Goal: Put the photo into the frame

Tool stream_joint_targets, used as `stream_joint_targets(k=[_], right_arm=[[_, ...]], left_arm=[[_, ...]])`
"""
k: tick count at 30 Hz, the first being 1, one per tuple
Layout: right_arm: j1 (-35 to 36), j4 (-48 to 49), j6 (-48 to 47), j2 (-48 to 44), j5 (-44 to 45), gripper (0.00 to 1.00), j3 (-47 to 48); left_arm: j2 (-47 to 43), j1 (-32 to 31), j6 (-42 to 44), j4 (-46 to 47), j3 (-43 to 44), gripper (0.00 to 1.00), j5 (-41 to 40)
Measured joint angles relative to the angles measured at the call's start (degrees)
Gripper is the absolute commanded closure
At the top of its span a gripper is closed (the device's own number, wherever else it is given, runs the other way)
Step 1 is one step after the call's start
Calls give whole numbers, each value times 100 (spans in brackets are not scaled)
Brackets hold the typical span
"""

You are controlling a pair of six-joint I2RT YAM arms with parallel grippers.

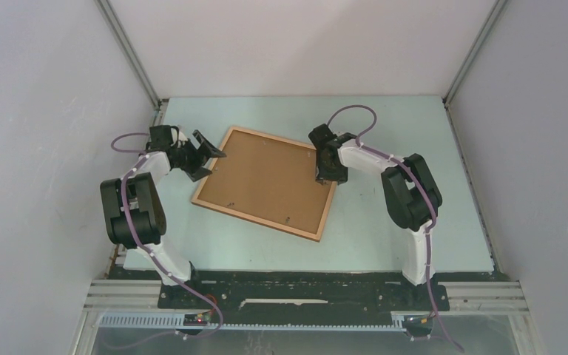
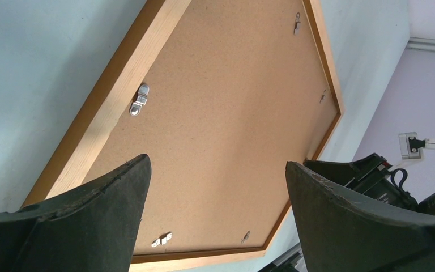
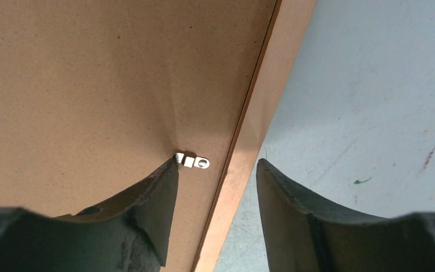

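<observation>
Pale green tabletop (image 1: pixel 384 222), face-down frame (image 2: pixel 113 96), left gripper (image 2: pixel 216 163) spread empty, right gripper (image 3: pixel 216 164) closing astride its rail.

The frame (image 2: pixel 110 99) lies face down, its front seemingly hidden.
</observation>
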Motion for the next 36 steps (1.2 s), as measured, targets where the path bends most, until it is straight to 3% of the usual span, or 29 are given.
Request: stream_joint_targets(k=[10, 17, 21, 25, 32, 36], right_arm=[[-356, 144, 704, -66, -378, 82, -173], [-393, 149, 859, -79, -422, 89, -192], [-393, 225, 800, -129, -442, 90, -264], [-409, 417, 533, -216, -542, 100, -413], [-662, 802, -116, -380, -1261, 98, -717], [-841, 1272, -286, -627, -1650, 78, -1167]], left_arm=[[-2, 0, -55, 55, -74, 4, 98], [-72, 0, -11, 35, -74, 2, 31], [-293, 0, 205, -197, -72, 0, -391], [-367, 20, 439, -409, -28, 0, -841], [28, 20, 664, -595, 2, 1, -1257], [-50, -105, 636, -166, -267, 1, -1169]])
